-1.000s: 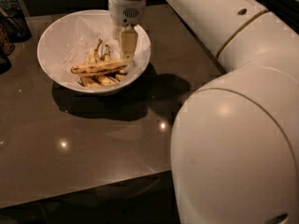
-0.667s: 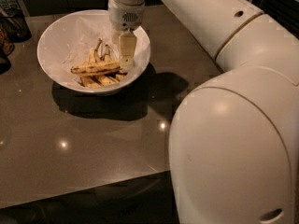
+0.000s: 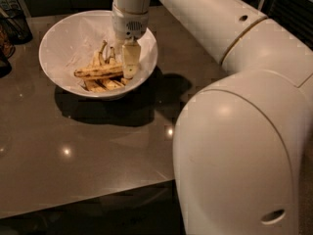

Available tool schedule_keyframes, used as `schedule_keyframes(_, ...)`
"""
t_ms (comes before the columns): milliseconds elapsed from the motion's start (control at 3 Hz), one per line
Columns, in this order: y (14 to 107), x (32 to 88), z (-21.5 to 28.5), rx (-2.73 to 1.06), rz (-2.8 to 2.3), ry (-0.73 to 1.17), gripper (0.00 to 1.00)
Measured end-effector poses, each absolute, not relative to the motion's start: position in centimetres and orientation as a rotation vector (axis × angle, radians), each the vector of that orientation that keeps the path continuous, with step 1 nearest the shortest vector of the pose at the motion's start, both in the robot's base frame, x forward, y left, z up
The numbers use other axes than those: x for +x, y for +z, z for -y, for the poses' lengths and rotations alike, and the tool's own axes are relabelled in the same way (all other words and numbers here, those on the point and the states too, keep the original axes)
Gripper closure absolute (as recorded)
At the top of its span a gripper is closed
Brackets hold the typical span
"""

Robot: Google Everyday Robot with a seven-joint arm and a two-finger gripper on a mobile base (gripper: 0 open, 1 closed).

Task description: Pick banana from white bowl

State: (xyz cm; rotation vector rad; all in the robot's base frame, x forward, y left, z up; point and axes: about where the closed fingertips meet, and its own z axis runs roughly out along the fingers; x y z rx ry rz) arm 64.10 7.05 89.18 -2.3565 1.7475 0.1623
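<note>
The white bowl (image 3: 63, 38) stands on the dark brown table at the back left. In it lie several bananas. The longest banana (image 3: 98, 72), dull yellow with brown streaks, lies crosswise on top of the shorter browned ones (image 3: 105, 84). My gripper (image 3: 128, 65) reaches straight down into the bowl's right half and is at the right end of the long banana. Its tip hides that end of the banana.
My white arm (image 3: 234, 106) fills the right side of the view and casts a shadow right of the bowl. A dark wire basket (image 3: 14, 21) and other dark items stand at the left edge. The table's front edge (image 3: 83, 204) runs along the bottom.
The gripper has come down lower into the bowl, onto the right end of the long banana. The bowl and the bananas have not moved.
</note>
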Motion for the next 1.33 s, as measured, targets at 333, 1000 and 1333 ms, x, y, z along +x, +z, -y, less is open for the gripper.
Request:
schedule_keyframes(333,88.55,63.98,-7.25,-2.368,-1.744,0.185,0.34)
schedule_keyframes(1000,88.50,63.75,-7.11,-2.363,-1.727,0.217,0.76)
schedule_keyframes(1333,88.50,63.75,-7.11,-2.363,-1.727,0.217,1.00)
